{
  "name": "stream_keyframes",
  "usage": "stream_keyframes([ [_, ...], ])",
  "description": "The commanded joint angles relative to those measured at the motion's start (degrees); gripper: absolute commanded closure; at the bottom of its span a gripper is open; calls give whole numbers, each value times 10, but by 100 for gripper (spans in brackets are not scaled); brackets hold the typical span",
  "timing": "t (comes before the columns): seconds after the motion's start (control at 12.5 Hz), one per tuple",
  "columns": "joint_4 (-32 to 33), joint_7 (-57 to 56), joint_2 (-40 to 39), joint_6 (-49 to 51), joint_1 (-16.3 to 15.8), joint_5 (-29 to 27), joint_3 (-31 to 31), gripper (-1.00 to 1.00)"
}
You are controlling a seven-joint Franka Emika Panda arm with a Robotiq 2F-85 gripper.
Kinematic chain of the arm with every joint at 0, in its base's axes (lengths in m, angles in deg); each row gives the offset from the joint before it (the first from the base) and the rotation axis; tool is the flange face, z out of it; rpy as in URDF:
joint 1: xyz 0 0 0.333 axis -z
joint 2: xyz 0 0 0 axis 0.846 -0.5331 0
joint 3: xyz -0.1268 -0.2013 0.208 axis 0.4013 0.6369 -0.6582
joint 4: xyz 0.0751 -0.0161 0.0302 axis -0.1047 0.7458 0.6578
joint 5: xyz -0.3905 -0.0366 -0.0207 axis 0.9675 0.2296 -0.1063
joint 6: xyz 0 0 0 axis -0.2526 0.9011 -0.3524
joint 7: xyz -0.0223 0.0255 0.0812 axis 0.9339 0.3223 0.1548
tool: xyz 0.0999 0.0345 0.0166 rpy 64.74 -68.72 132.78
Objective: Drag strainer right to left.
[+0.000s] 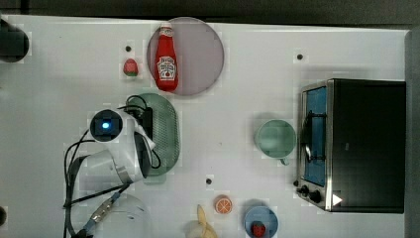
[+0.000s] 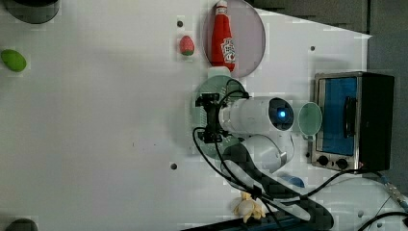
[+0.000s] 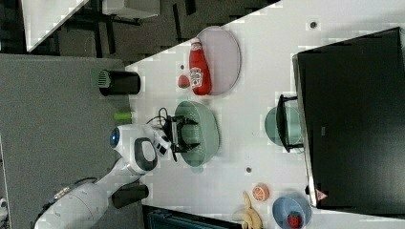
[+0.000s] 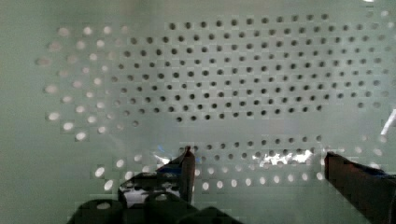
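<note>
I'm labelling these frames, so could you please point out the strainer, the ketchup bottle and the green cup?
strainer (image 1: pixel 168 130): top view, on its perforated basin beside the arm.
ketchup bottle (image 1: pixel 167 64): top view, on its label.
green cup (image 1: pixel 275 138): top view, on its inside bottom.

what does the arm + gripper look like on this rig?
White rounded arm segments with dark grey joint bands and a round black cap lit by a blue light. The gripper is black with two thin dark fingers. Loose black cables loop alongside the wrist and trail down the arm; a silver connector sits near the base.
</note>
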Motion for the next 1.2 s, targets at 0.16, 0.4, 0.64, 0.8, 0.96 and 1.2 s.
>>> stream_keyframes([
  [0.16,-37,85,-8,21,-51,-14,-18,-100],
  [0.4,-75,108,-30,30,-74,-14,-18,-100],
  [0.64,-110,131,-50,43,-89,-15,-18,-100],
  [0.8,-128,151,-60,49,-99,-16,-18,-100],
  [0.96,-140,152,-67,49,-107,-16,-18,-100],
  [1.2,-156,153,-77,50,-118,-36,-18,-100],
])
